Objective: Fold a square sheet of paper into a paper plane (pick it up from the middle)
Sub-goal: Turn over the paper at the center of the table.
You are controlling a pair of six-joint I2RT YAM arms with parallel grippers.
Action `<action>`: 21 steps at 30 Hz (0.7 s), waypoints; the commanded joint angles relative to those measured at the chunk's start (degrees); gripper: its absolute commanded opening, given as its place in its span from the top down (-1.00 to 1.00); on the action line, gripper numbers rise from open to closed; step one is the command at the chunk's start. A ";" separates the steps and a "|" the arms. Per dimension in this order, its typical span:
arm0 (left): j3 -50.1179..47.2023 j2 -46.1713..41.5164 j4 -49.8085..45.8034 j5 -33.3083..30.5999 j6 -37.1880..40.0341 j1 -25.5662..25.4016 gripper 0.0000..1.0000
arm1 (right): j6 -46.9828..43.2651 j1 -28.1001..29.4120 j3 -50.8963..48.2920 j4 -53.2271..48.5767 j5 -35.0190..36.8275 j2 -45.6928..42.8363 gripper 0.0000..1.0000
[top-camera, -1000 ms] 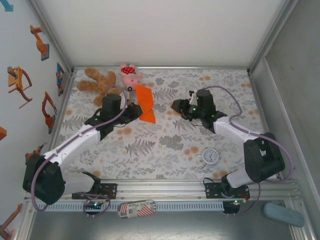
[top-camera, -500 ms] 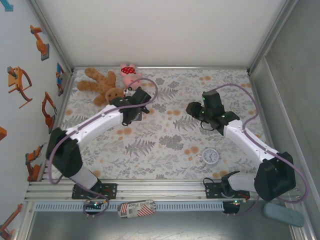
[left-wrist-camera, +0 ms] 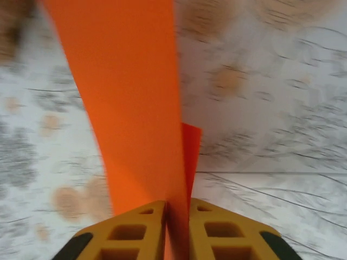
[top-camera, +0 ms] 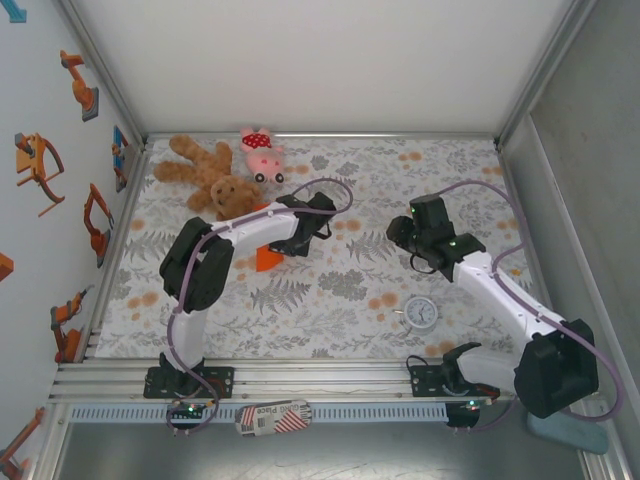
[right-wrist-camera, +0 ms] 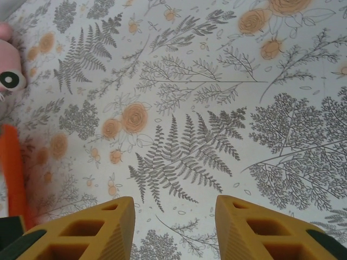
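The left end effector (left-wrist-camera: 177, 208) has its two yellow fingers nearly together, and they're pinching the orange paper plane (left-wrist-camera: 135, 108) between them. From the wrist, the folded paper's long axis runs straight out from the fingers, widening towards the upper left, with its far end out of frame. From above, an orange corner pokes out beneath the left arm, pointing towards the near side of the floral worktop (top-camera: 350, 300). The right end effector (right-wrist-camera: 174, 227) hovers well apart to the right, fingers spread, holding nothing.
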 commanded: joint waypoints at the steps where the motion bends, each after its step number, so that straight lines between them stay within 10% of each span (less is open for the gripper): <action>1: -1.59 -1.30 7.93 15.20 -1.21 0.32 0.50 | 1.05 -0.36 -0.68 -1.18 2.16 -0.88 0.15; 12: -17.64 -19.07 26.81 37.84 -4.76 8.89 -0.23 | 0.50 2.37 -0.39 6.52 -8.05 7.60 0.23; 21: -30.23 -34.14 26.03 30.70 -7.72 17.95 -0.77 | 3.08 17.75 11.11 18.10 -16.52 27.71 0.49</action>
